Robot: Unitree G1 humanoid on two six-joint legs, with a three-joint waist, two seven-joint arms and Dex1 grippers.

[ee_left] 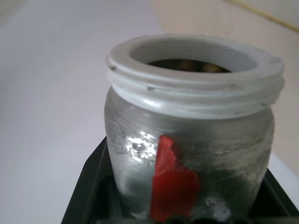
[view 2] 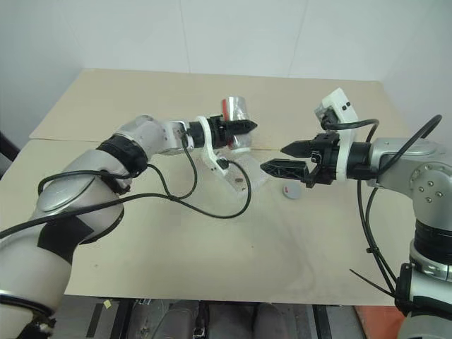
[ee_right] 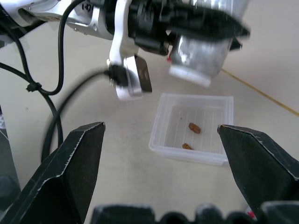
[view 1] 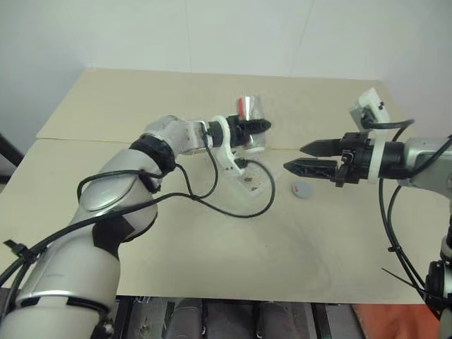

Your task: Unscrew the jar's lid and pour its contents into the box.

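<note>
The left tool (view 1: pixel 263 127) is clenched around the jar (ee_right: pixel 203 51), tipped mouth-down just above the box (ee_right: pixel 192 128) on the table (view 1: pixel 141 106). Contents (ee_right: pixel 194 127) lie inside the box. Right of the box lies the lid (view 1: pixel 303 189); further right, the right tool (view 1: pixel 300 157) hangs released.

We record the jar (ee_right: pixel 201 56): silvery, red-labelled, lidless, tipped mouth-down above the box (ee_right: pixel 192 128), a clear shallow tray holding two brown bits (ee_right: pixel 194 127). The grey lid (view 1: pixel 303 189) lies flat on the table to the box's right.

Jar (ee_left: pixel 196 140) of brushed silvery sheen with white plastic threaded neck, clear glossy plastic box (ee_right: pixel 161 126), matt beige surface (view 1: pixel 212 254)
</note>
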